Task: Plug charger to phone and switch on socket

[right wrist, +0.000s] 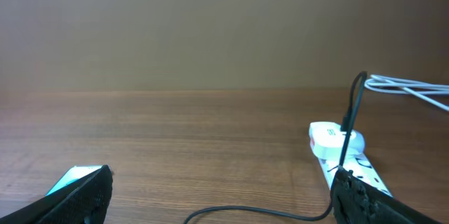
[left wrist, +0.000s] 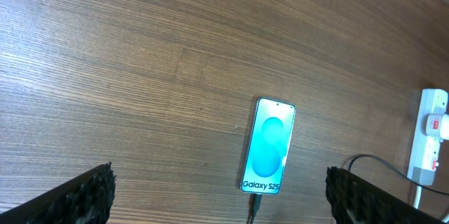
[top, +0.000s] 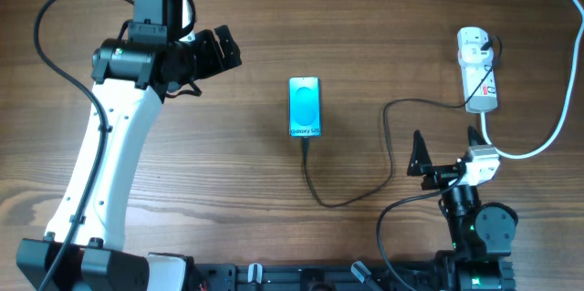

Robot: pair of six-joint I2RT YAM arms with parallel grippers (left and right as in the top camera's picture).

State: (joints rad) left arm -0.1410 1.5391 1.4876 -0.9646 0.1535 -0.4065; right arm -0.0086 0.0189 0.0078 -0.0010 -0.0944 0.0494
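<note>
Wood-grained brown desk (top: 228, 163) under both arms. At its middle, flat and screen up: the phone (top: 304, 107), cyan, with "Galaxy S25" along the lower part. Meeting its lower edge: the dark plug tip of the charger (top: 339, 203), a thin black cable; loops down, swings right, climbs to the socket (top: 477, 81). Cannot tell whether seated fully in the port. At the far right of the desk: that white power strip, bearing a red switch (left wrist: 436, 124), position unreadable, and a thick white cord (top: 547, 140) leaving toward the upper right corner. Upper left, well apart from the phone: left gripper (top: 228, 49), jaws spread wide and empty in its wrist view. Low on the right, between cable loop and socket: right gripper (top: 420, 159), jaws likewise apart, gripping nothing.
</note>
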